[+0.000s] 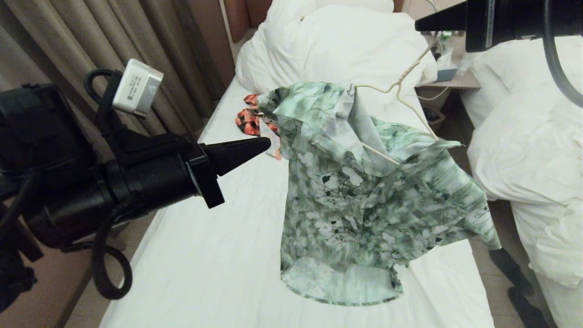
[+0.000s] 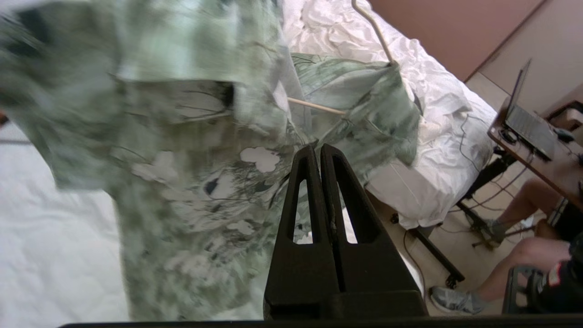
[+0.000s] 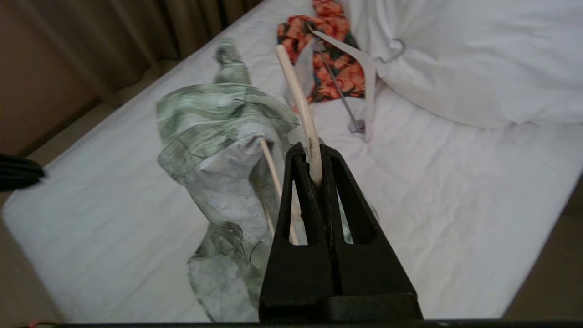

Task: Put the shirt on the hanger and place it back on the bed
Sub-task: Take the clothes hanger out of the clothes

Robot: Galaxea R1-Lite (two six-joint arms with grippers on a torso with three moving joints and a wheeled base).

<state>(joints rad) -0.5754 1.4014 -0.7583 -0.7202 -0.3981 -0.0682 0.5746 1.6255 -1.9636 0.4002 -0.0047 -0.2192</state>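
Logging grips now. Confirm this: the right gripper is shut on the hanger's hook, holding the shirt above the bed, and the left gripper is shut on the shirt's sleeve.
Wrong about the left gripper: the left wrist view shows it shut on nothing, beside the shirt. Otherwise correct: the right gripper holds the hanger over the bed.

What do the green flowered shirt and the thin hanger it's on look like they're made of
The shirt looks like thin, light woven cloth with a matte printed finish: it drapes in soft folds and paler light shows through near the collar. The hanger looks like thin wire with a smooth cream coating, judging by its slim, round, evenly coloured rod; coated metal or plastic cannot be told apart.
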